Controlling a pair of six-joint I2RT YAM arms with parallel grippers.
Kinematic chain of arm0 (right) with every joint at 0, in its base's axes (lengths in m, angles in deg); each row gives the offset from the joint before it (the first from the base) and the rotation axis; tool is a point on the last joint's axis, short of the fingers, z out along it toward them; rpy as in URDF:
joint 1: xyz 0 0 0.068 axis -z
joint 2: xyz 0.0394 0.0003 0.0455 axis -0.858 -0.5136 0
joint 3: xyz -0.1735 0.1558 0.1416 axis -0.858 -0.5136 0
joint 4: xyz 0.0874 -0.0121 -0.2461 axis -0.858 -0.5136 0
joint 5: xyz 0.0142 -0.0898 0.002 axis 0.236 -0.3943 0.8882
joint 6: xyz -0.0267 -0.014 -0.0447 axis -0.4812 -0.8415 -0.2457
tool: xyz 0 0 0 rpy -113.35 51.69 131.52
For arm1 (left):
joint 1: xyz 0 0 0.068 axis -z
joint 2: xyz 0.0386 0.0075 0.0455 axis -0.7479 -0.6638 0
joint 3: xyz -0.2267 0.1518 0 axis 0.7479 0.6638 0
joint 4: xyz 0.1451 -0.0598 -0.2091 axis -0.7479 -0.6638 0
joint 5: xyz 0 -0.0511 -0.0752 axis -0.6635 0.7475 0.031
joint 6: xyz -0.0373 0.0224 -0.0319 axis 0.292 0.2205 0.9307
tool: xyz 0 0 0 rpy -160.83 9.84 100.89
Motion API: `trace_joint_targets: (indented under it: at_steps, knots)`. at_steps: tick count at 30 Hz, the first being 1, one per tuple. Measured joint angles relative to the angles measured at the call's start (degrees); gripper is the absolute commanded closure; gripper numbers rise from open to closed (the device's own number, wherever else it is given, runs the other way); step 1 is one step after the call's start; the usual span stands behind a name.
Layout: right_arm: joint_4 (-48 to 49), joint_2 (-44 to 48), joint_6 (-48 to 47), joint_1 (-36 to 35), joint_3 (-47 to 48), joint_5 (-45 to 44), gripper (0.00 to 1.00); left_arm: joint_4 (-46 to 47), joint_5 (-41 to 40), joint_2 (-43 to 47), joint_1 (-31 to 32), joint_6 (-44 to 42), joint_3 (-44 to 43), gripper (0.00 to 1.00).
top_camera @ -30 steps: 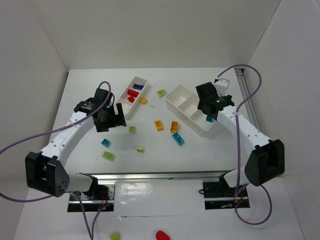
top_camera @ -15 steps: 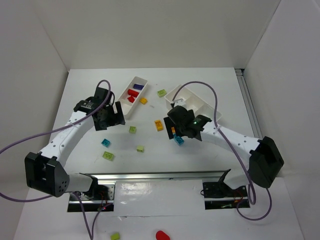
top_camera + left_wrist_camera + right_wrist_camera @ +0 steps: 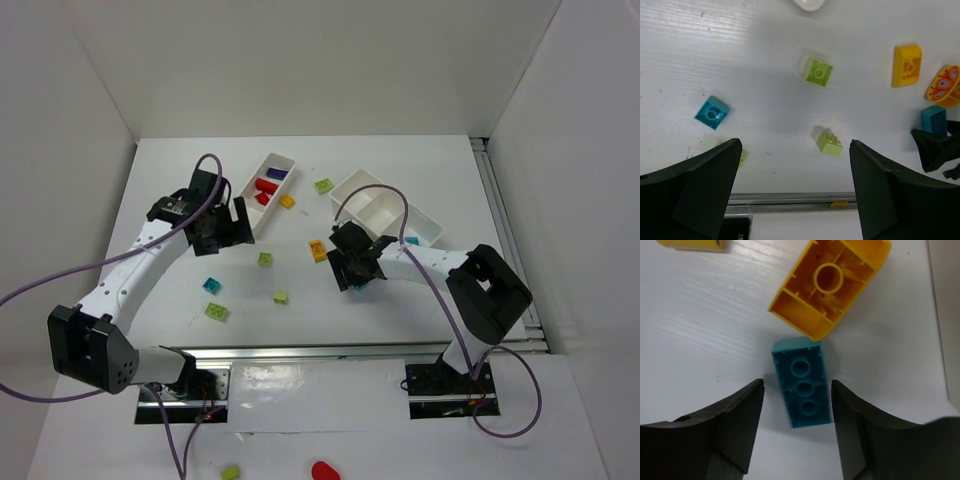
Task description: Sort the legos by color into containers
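One change: my right gripper [image 3: 796, 410] has swung from the right tray [image 3: 375, 210] to the table [image 3: 310, 312] middle | jaws apart, straddling the blue brick [image 3: 802, 389] beside an orange brick [image 3: 832, 285] | I expect a grasp next | left gripper [image 3: 795, 165] gapes, idle.

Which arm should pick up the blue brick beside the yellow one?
Right. The right pincer, open, straddles that blue brick; the left pincer hangs open over green bricks, farther off.
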State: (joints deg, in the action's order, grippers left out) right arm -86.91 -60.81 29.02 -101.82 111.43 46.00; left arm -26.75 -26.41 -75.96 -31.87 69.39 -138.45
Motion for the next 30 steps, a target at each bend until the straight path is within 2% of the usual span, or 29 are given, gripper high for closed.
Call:
trace_joint_targets:
  at_steps: [1, 2, 3, 6, 9, 14, 17, 20, 22, 27, 30]
  knots:
    - [0.3, -0.2, -0.1, 0.3, -0.3, 0.3, 0.39, 0.2, 0.2, -0.1, 0.4, 0.1, -0.5, 0.03]
    - [1.0, -0.2, 0.2, 0.5, -0.8, 0.5, 0.46, 0.2, 0.5, -0.3, 0.9, 0.5, -1.3, 0.03]
    - [1.4, -0.2, 0.2, 0.7, -1.2, 0.5, 0.57, 0.4, 0.9, -0.8, 1.6, 0.9, -2.2, 0.03]
    - [2.4, 0.6, 0.3, 0.8, -2.2, 0.8, 0.74, 1.7, 2.9, -3.1, 3.4, 1.5, -5.0, 0.04]
    - [1.9, 4.3, 0.5, 0.8, -3.5, 0.2, 0.74, 3.4, 5.4, -6.8, 5.3, 2.7, -6.9, 0.04]
    - [-1.4, 17.2, 2.5, 2.0, -2.8, -4.5, 0.74, 4.5, 7.8, -16.7, 11.1, 4.2, -11.8, 0.04]
    - [-4.0, 21.6, 4.5, 6.7, 0.5, -8.6, 0.72, 4.7, 8.4, -23.0, 14.9, 4.7, -15.4, 0.04]
    - [-5.7, 21.0, 5.8, 12.9, 3.8, -12.2, 0.71, 4.6, 8.5, -28.7, 17.9, 5.7, -19.3, 0.03]
    - [-6.1, 19.4, 6.6, 16.5, 4.9, -14.0, 0.66, 4.7, 8.5, -31.4, 19.1, 5.9, -21.0, 0.03]
    - [-6.3, 14.1, 8.4, 22.2, 5.7, -16.2, 0.10, 4.1, 7.6, -35.7, 19.8, 7.0, -23.7, 0.07]
    - [-6.5, 11.1, 8.9, 24.3, 7.6, -17.2, 0.07, 3.8, 6.4, -37.6, 19.8, 7.3, -25.2, 0.13]
